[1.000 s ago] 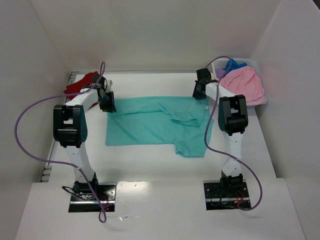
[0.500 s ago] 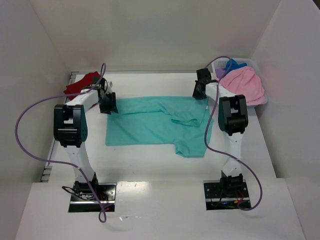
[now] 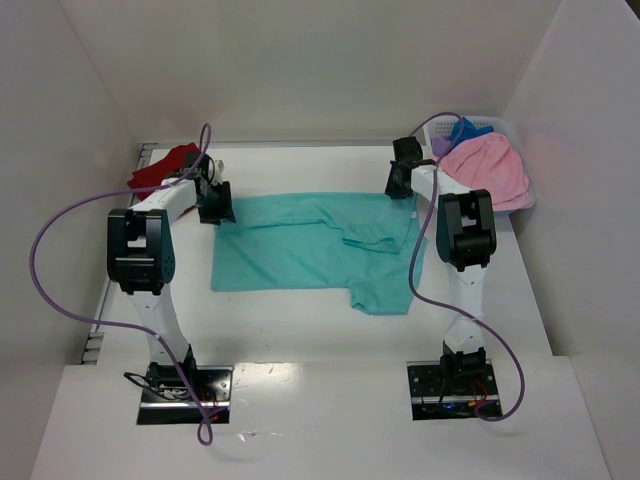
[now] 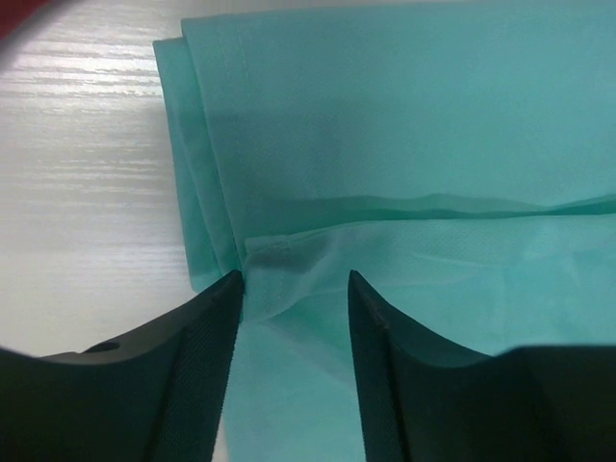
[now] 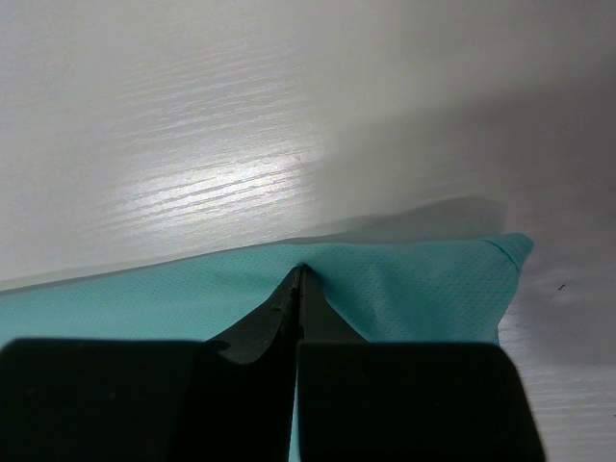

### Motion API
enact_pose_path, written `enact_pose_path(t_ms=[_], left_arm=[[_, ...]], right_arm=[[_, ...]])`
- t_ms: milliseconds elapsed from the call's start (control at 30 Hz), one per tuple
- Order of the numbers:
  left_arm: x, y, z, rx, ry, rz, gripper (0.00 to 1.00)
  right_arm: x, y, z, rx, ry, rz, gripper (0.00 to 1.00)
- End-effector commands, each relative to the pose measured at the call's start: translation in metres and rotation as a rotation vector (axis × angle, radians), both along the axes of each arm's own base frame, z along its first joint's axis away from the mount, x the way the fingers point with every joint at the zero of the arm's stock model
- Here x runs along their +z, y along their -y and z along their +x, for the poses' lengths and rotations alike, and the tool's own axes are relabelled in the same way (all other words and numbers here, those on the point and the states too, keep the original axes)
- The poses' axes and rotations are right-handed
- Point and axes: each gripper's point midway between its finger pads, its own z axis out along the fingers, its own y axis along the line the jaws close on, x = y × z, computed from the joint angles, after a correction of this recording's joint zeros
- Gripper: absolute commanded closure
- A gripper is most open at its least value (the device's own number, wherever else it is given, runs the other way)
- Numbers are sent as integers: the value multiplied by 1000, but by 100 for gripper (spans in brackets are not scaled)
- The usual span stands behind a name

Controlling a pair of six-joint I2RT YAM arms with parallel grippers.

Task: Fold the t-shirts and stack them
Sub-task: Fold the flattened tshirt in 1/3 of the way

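Fingers first: my left gripper [image 3: 217, 205] has its two black fingers [image 4: 207, 356] spread apart, hanging low over the far left corner of the teal short-sleeved fabric t-shirt [image 3: 310, 250]. Between the pads I see a thin single layer of teal cloth, with a stitched hem corner just inside my left finger. Nothing is clamped there; the gap stands wide. Ahead of those tips the shirt's folded edge runs away from me in stacked layers, and bare white wood-grain table [image 3: 300, 335] shows to the left of it.

Over to my right gripper [image 3: 400, 185]: its fingers are pressed tight together, and the teal fabric puckers up into a little peak right at the tips, so I read that as pinching the shirt's far edge. Beyond the tips lies bare table, with the shirt's corner just off to the right.

From above, the teal shirt lies spread flat between my two arms, one sleeve flopped out toward my bases. A crumpled dark red t-shirt [image 3: 160, 165] sits just outboard of my left gripper. Outboard of my right gripper, a white perforated plastic basket [image 3: 503, 124] holds a pink t-shirt [image 3: 490, 170], with blue [image 3: 465, 130] and purple [image 3: 440, 145] cloth behind it.
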Motion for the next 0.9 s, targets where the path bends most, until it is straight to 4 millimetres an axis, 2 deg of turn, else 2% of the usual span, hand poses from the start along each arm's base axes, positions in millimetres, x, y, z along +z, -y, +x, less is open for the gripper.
enact_pose_path(t_ms=[0, 167, 300, 567, 633, 867], left_arm=[[13, -4, 17, 21, 64, -11, 45], [13, -2, 19, 16, 64, -21, 59], [9, -1, 15, 4, 55, -25, 64], [9, -1, 8, -12, 39, -17, 89], [8, -3, 4, -6, 28, -6, 100], [14, -14, -22, -11, -36, 59, 100]], right_arm=[[-5, 4, -11, -6, -33, -5, 100], [-5, 4, -11, -6, -33, -5, 100], [-5, 4, -11, -6, -33, -5, 100], [-5, 4, -11, -6, -33, -5, 100], [-5, 4, -11, -6, -33, -5, 100], [-8, 5, -14, -6, -42, -6, 100]])
